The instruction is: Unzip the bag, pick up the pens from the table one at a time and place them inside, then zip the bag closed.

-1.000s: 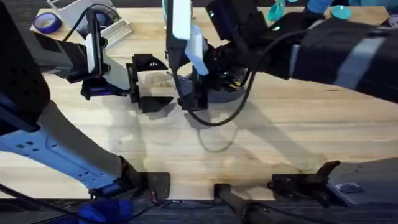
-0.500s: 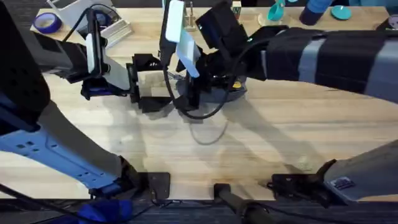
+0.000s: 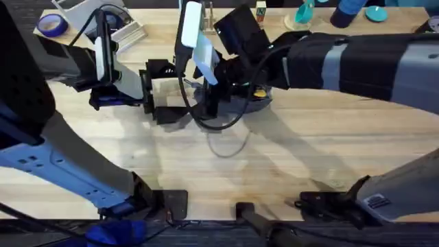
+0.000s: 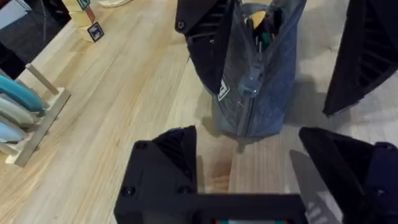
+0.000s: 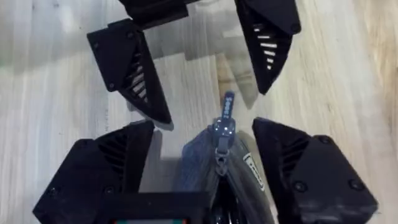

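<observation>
Both claws meet over the far middle of the tabletop (image 3: 302, 151), the left claw (image 3: 164, 92) reaching in from the left and the right claw (image 3: 212, 96) coming across from the right. Seen from the right wrist, the right claw (image 5: 208, 155) has its two black fingers (image 5: 106, 168) spread wide, one on each side of the bag (image 5: 214, 180), with a gap showing between each finger and the fabric, so it straddles the pouch without gripping it. The zipper pull (image 5: 225, 112) sticks out past the bag's end, pointing toward the left claw's fingers (image 5: 134, 71), which stand just beyond it and are likewise spread. From the left wrist, the left claw (image 4: 249, 168) is open wide, and the blue-grey bag (image 4: 258, 81) stands just ahead of its fingertips, apart from them, with the zipper slider (image 4: 250, 84) partway along the seam. The stretch of seam beyond the slider gapes, and something green and yellow-orange (image 4: 261, 28) shows inside the opening. One of the right claw's fingers (image 4: 205, 37) lies close along the bag's side. In the overhead view the bag (image 3: 250, 103) lies on the tabletop under the right arm, just right of the left claw. A wooden rack (image 4: 31, 118) with pale blue pieces sits well apart at the table's edge.
</observation>
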`<action>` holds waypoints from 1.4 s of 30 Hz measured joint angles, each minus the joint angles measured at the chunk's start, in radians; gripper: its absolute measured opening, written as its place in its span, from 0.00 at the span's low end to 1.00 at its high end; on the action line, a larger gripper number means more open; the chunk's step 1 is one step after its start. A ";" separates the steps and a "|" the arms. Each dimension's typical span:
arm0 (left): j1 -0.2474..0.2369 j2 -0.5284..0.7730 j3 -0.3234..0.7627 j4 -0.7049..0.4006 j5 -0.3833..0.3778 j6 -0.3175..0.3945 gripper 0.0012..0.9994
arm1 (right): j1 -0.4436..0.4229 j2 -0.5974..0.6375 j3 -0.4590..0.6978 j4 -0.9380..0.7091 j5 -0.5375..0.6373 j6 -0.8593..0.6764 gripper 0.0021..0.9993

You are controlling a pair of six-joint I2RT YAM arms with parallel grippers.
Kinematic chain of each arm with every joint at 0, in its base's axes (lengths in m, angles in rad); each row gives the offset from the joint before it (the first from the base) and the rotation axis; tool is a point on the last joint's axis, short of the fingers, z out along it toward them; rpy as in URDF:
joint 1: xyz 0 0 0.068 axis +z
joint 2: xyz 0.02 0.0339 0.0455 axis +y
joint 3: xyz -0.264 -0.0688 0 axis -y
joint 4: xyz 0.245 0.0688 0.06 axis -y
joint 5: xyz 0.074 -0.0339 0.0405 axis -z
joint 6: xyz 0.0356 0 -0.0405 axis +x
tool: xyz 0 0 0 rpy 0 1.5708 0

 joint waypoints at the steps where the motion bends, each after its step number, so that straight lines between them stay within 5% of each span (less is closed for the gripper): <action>1: 0.000 0.000 0.000 0.000 0.000 0.000 0.99 | 0.000 0.000 0.000 0.000 0.002 0.000 0.95; 11: 0.000 0.000 0.000 0.000 0.000 0.000 0.99 | 0.000 0.000 0.000 0.001 0.002 0.003 0.83; 37: 0.000 0.000 0.000 0.000 0.000 0.000 0.99 | 0.000 0.030 0.000 0.044 0.021 0.003 0.81; 42: 0.000 0.000 0.000 0.000 0.000 0.000 0.99 | 0.000 0.030 0.000 0.044 0.022 0.002 0.73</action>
